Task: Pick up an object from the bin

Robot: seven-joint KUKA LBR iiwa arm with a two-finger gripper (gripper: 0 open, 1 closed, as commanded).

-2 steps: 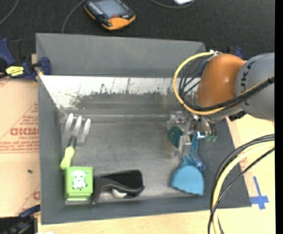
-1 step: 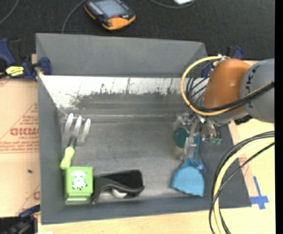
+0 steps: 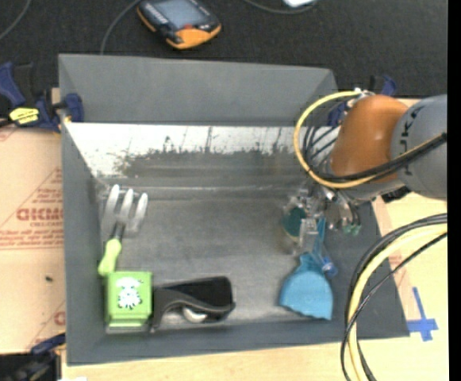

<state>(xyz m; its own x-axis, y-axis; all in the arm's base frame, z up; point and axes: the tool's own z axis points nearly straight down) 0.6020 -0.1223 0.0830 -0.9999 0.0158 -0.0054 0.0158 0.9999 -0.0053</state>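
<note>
The blue fan-shaped thing has its handle end hidden under the arm.

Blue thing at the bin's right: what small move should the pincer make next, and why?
Probably ease the pincer slightly down onto the narrow upper end of the blue thing. It hangs just above that end, while the green block and black thing lie far away.

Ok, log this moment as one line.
gripper: bin's right side, next to blue scoop | left: green box, black object, green-handled utensil

Hand just beside blue fan-shaped thing (bin, right side).
</note>
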